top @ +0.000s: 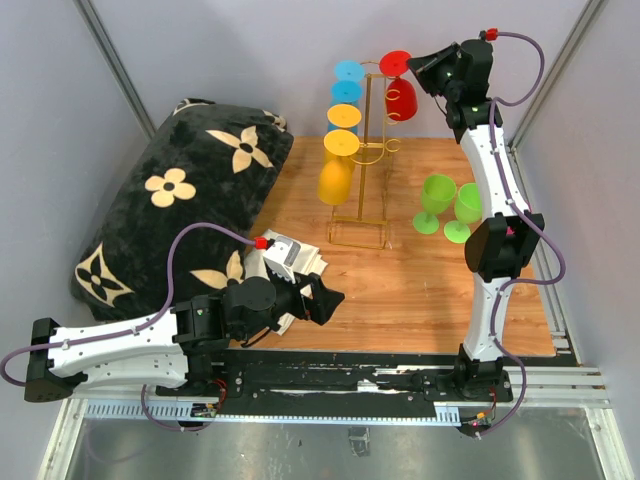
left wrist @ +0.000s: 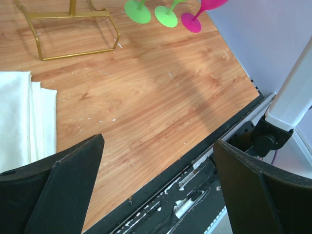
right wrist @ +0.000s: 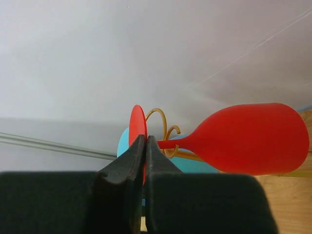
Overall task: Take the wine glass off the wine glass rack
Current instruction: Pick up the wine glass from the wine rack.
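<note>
Pinching one red wine glass (right wrist: 243, 139) is the right claw (right wrist: 145, 142).

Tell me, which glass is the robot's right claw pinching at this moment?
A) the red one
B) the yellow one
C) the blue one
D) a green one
A: in the right wrist view, the right gripper has its two fingers closed on the thin round foot of the red wine glass.
</note>
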`<state>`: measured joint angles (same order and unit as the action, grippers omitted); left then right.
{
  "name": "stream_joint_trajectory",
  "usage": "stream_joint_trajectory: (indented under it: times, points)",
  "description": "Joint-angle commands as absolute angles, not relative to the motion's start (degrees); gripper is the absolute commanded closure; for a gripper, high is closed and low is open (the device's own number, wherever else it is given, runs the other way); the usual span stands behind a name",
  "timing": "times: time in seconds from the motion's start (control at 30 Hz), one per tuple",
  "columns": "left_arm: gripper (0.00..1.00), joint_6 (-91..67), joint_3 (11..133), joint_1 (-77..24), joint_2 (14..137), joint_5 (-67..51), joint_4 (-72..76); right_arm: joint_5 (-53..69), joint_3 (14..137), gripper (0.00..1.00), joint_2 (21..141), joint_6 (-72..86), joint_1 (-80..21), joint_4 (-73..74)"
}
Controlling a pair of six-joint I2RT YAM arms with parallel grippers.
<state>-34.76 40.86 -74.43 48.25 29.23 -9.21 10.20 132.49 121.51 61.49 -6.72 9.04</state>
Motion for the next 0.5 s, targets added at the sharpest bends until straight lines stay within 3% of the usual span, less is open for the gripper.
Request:
stream_joint_trajectory:
  times: [0.0,0.47]
  points:
    - [0.00,-34.9,42.6,-74.4,47.7,29.6,-9.0,8.0,133.7,0.99,121.2,60.1,-7.3,8.9]
    - [0.00,-35.0,42.8,-74.4,47.6,29.6,-9.3,8.6,136.6,0.99,124.2,61.1,-7.3,9.1]
